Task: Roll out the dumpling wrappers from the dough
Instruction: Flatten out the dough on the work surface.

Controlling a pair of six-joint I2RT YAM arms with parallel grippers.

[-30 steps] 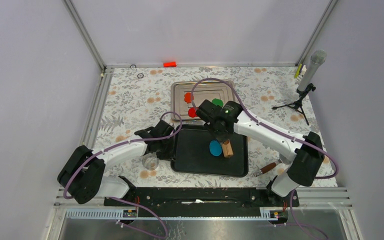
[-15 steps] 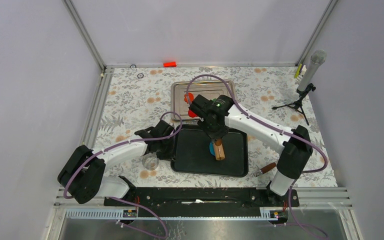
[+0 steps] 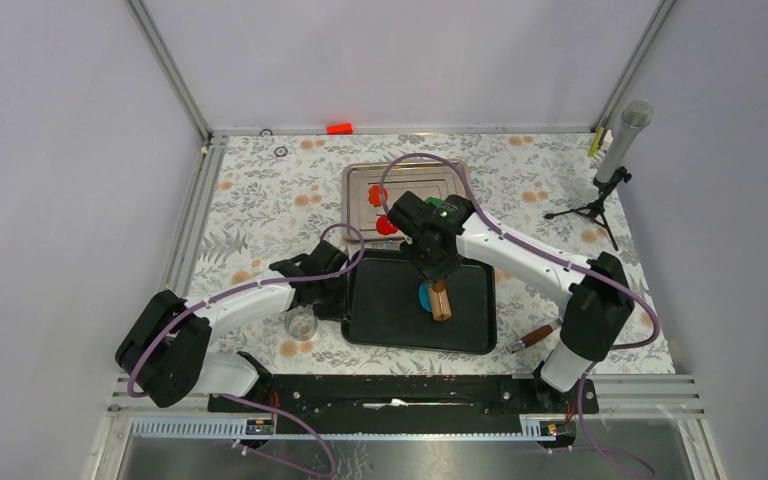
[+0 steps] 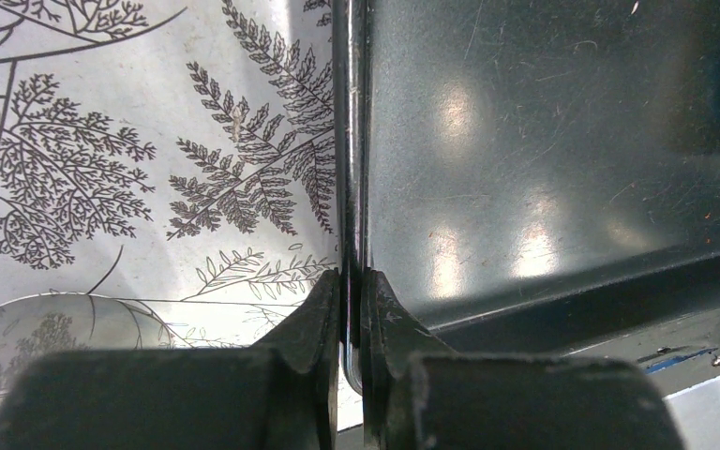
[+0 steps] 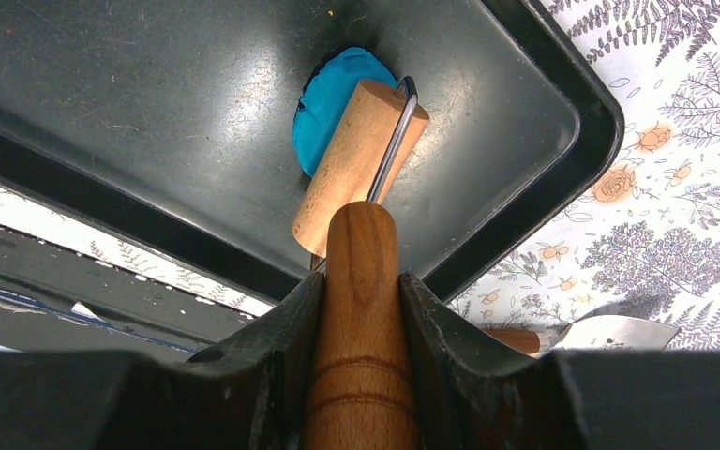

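Observation:
The blue dough (image 3: 423,294) lies flat in the middle of the black tray (image 3: 390,325). A small wooden roller (image 3: 442,301) rests across its right side; in the right wrist view the drum (image 5: 356,159) covers part of the dough (image 5: 333,89). My right gripper (image 5: 361,281) is shut on the roller's wooden handle. My left gripper (image 4: 352,281) is shut on the black tray's left rim (image 4: 352,141). Red wrappers (image 3: 375,193) lie on the metal tray (image 3: 360,175) behind, and a green one (image 3: 433,203) is partly hidden by my right arm.
A small clear cup (image 3: 302,323) stands just left of the black tray, beside my left arm. A wooden-handled tool (image 3: 533,337) lies right of the tray. A microphone on a tripod (image 3: 615,160) stands at the far right. A red block (image 3: 339,128) sits at the back edge.
My right arm carried the roller left, from beside the dough's right edge onto the dough. The left gripper has stayed clamped on the tray rim.

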